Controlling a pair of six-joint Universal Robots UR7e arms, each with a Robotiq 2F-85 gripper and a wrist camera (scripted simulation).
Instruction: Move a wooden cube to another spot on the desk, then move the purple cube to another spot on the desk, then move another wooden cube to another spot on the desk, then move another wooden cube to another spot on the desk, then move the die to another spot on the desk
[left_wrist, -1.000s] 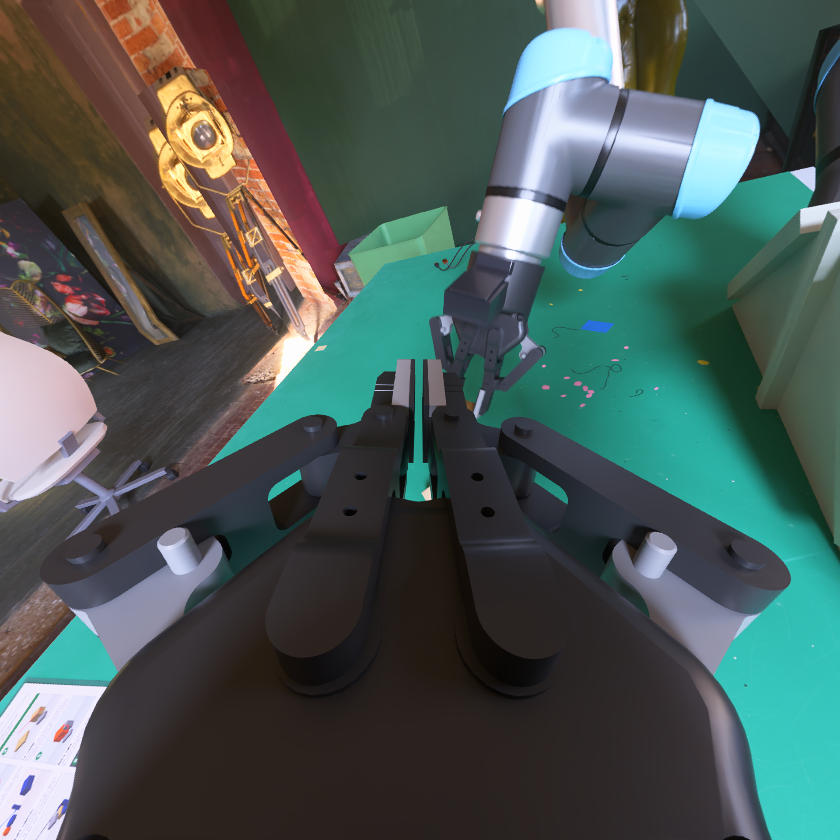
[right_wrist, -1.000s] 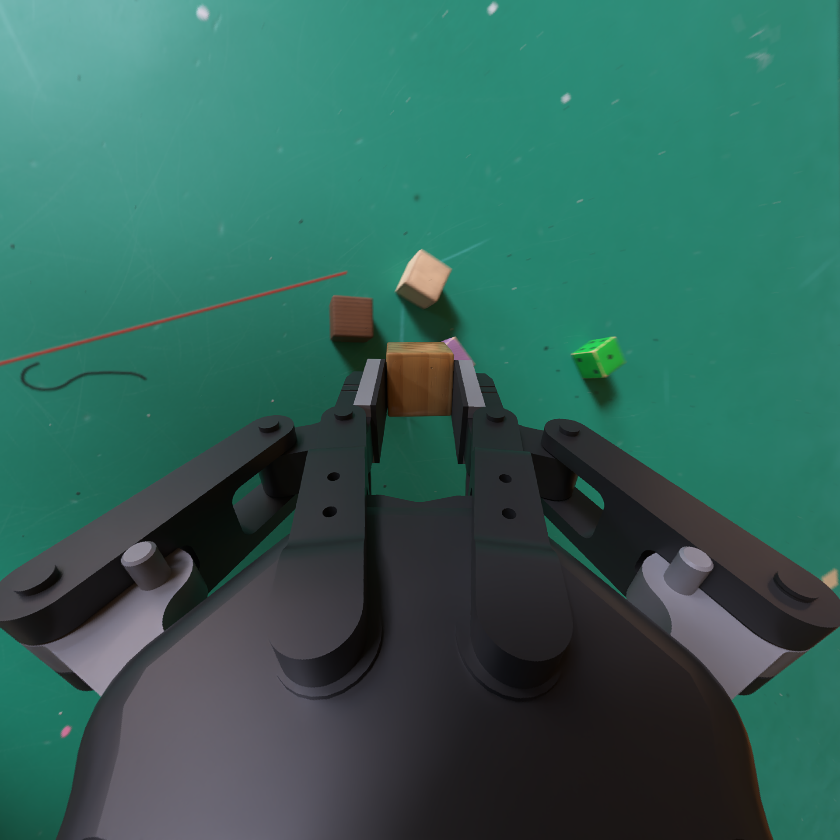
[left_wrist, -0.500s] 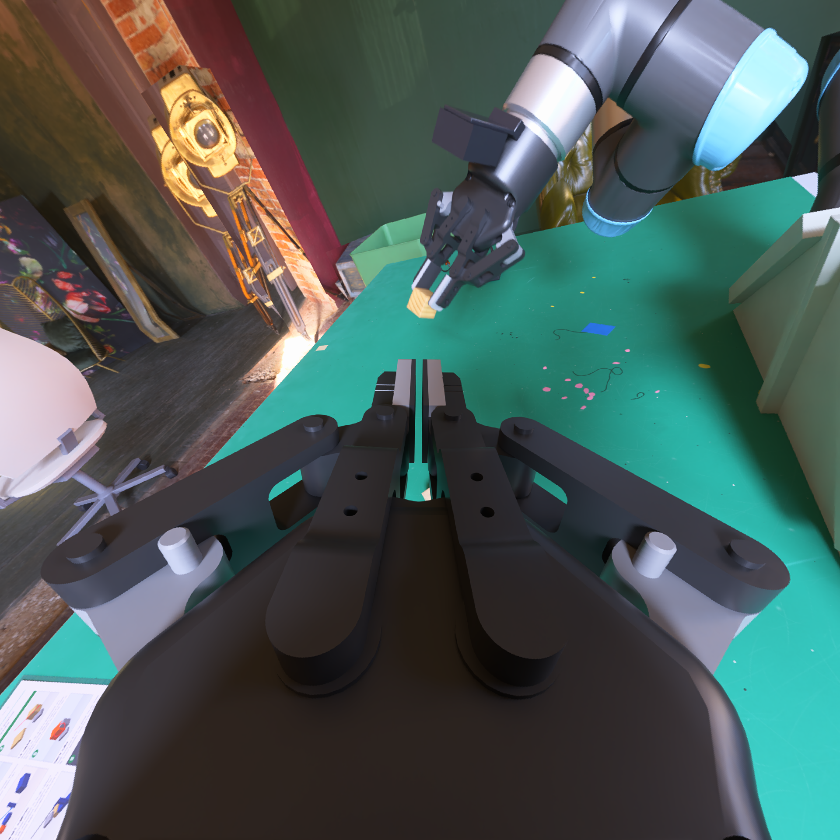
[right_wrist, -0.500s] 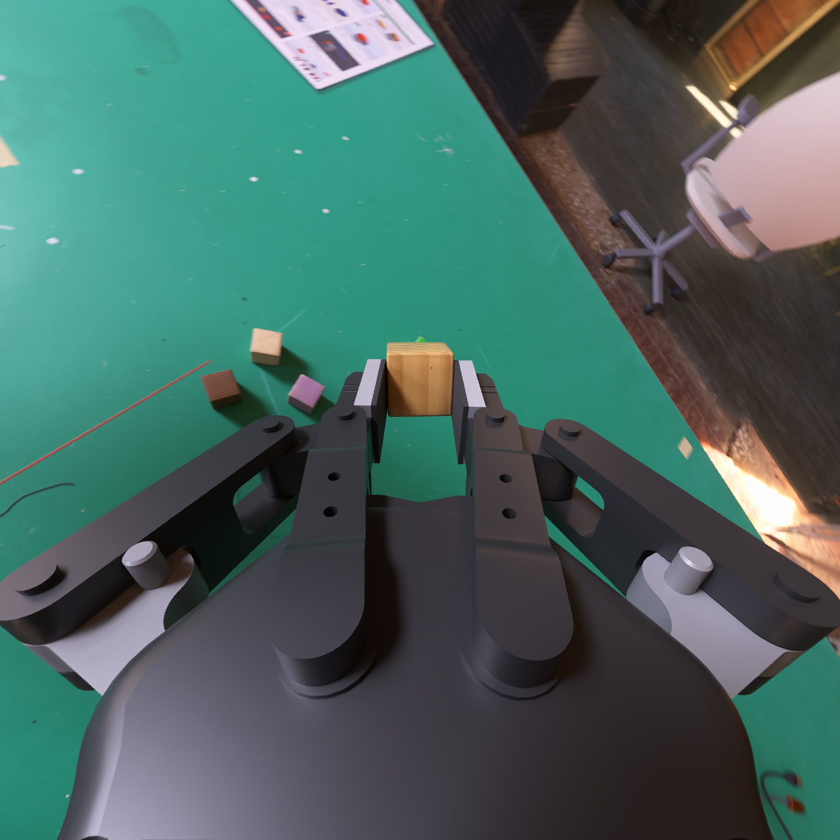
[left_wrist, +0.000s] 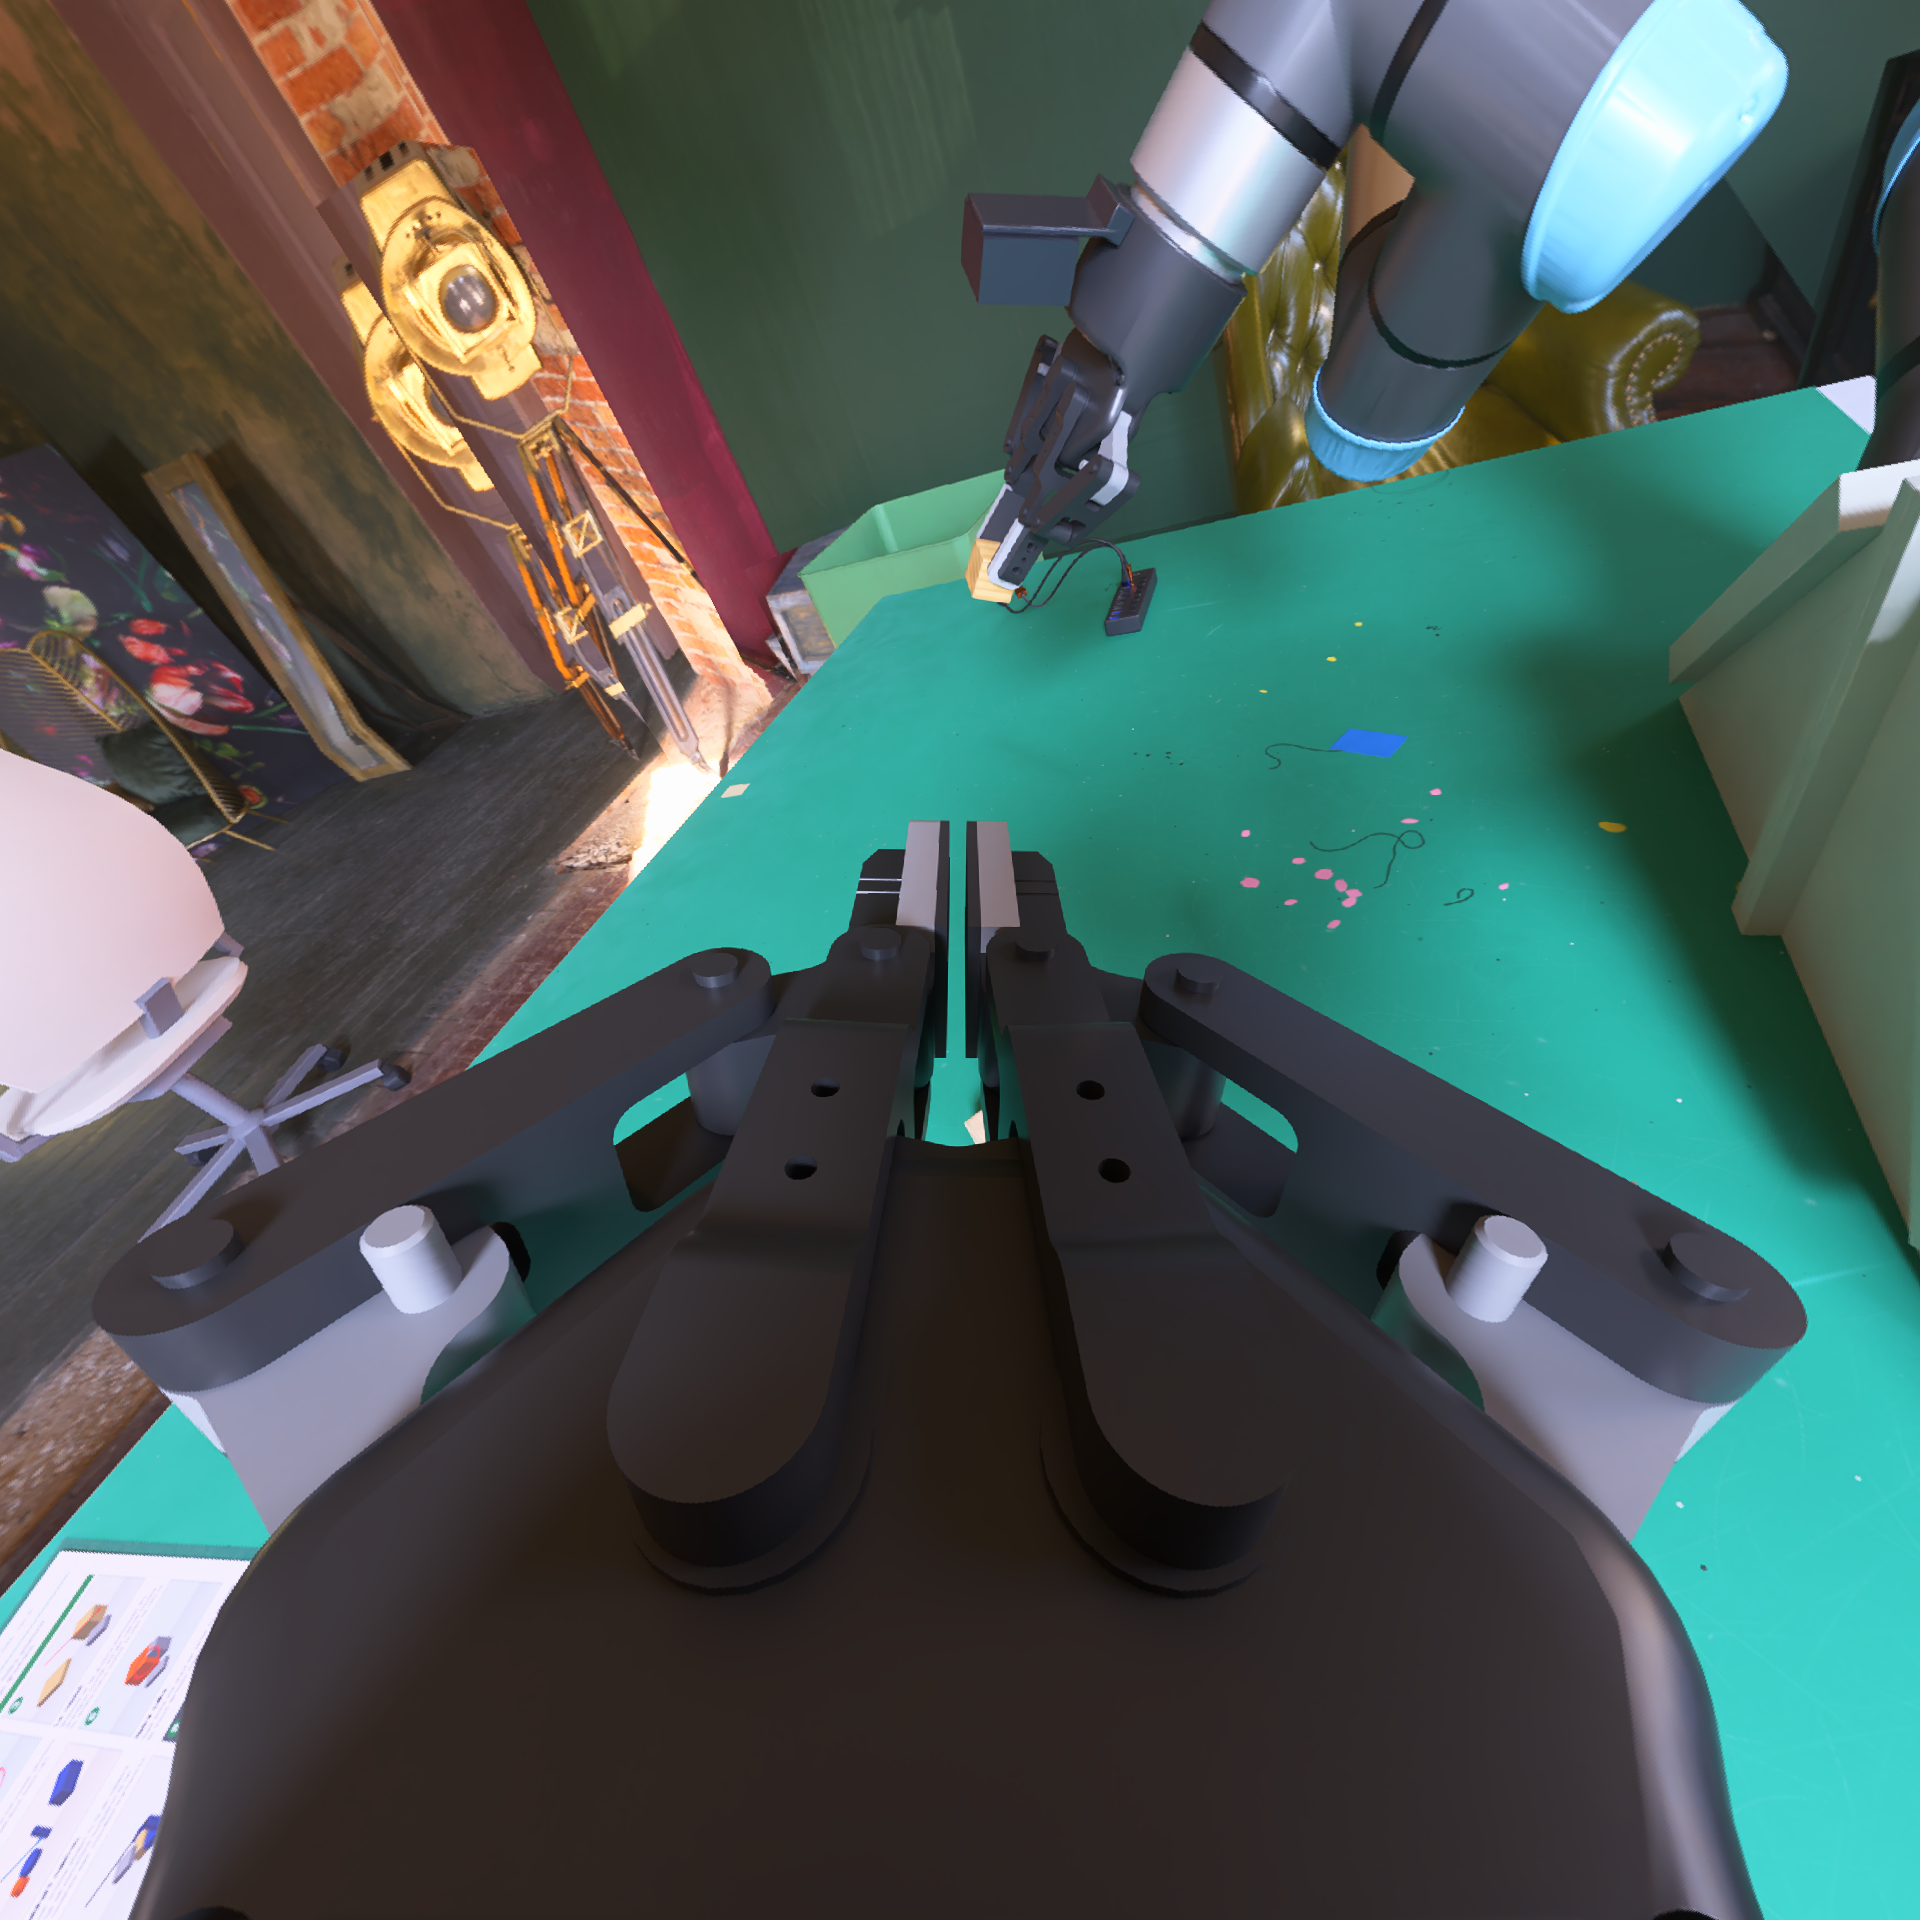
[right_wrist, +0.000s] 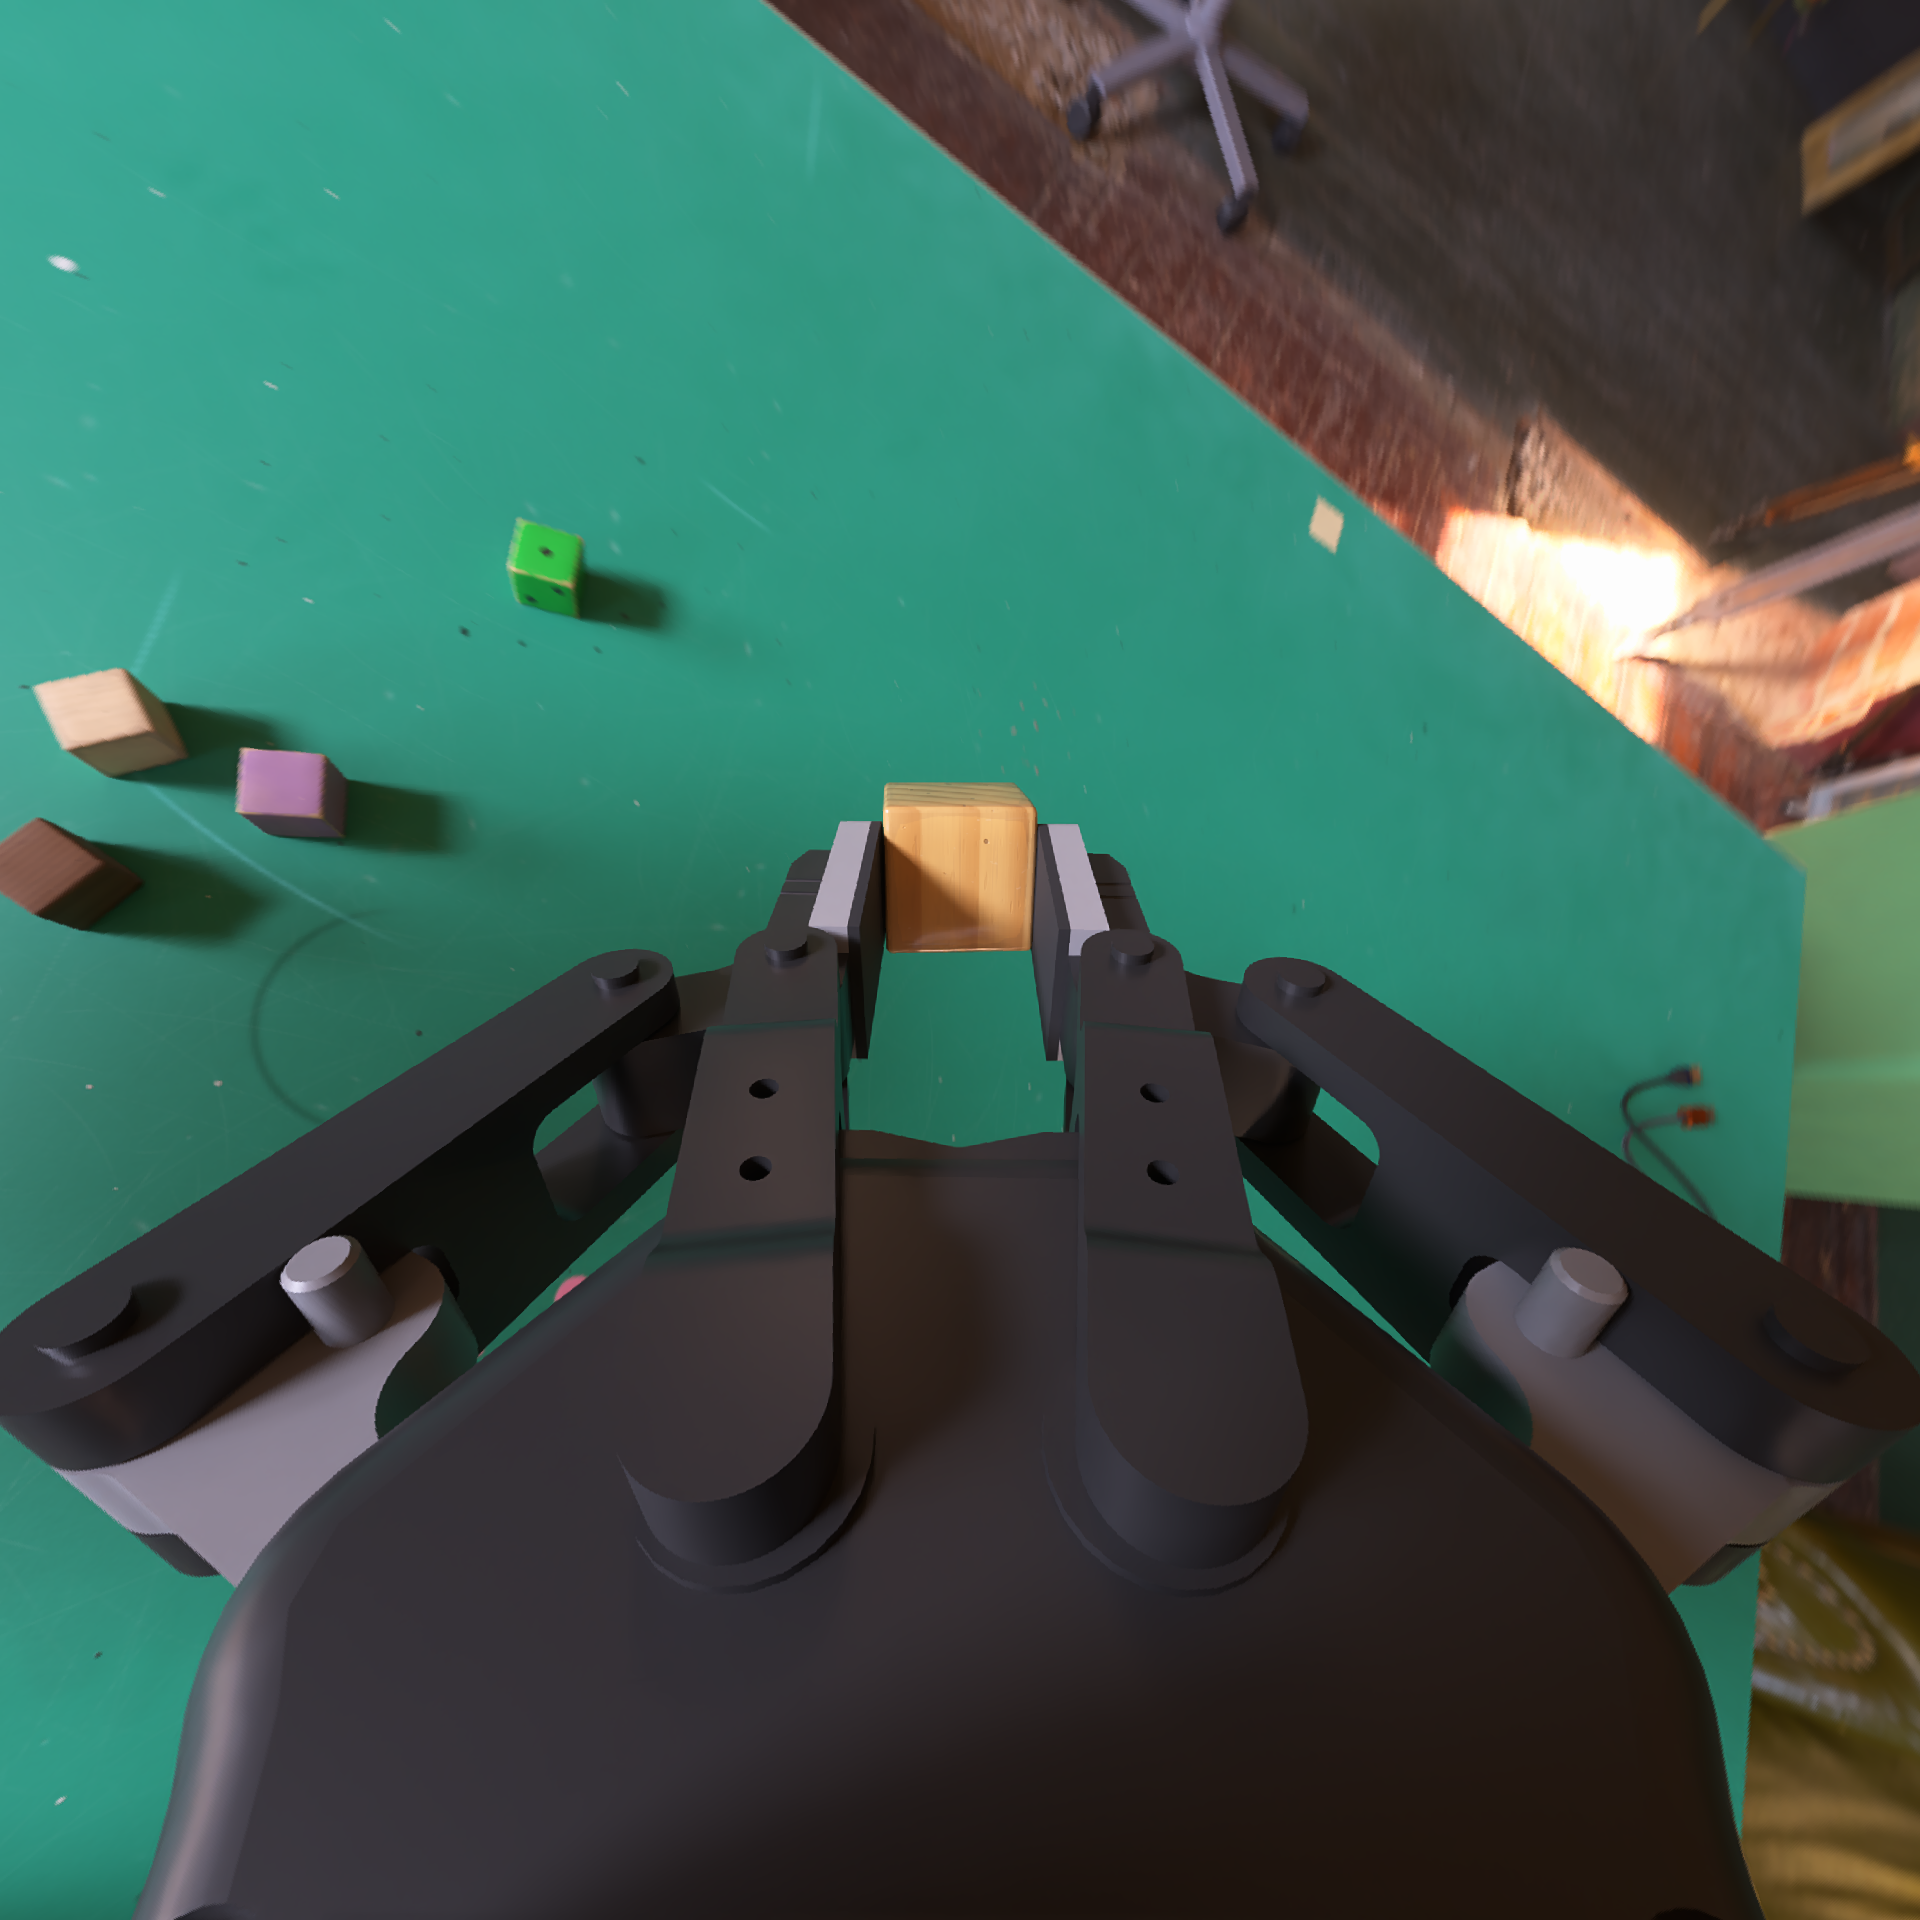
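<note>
My right gripper (right_wrist: 958, 868) is shut on a yellow wooden cube (right_wrist: 958, 873) and holds it above the green desk (right_wrist: 935, 468), near the desk's far corner. In the left wrist view the right gripper (left_wrist: 1006, 566) with that cube (left_wrist: 982, 575) hangs over the far end of the desk. On the desk to the left lie a green die (right_wrist: 545, 566), a purple cube (right_wrist: 288, 793), a pale wooden cube (right_wrist: 104, 719) and a dark brown wooden cube (right_wrist: 62, 871). My left gripper (left_wrist: 956, 862) is shut and empty, low over the desk.
A desk edge runs diagonally on the right (right_wrist: 1351, 488), with floor and an office chair (right_wrist: 1195, 94) beyond. A green bin (left_wrist: 894, 545), a small black device with wires (left_wrist: 1130, 603), a pale box (left_wrist: 1829, 748) and a printed sheet (left_wrist: 83, 1704) stand around the desk.
My right gripper has carried the yellow wooden cube farther away from the other cubes toward the desk's far corner, and has turned. My left gripper has not moved.
</note>
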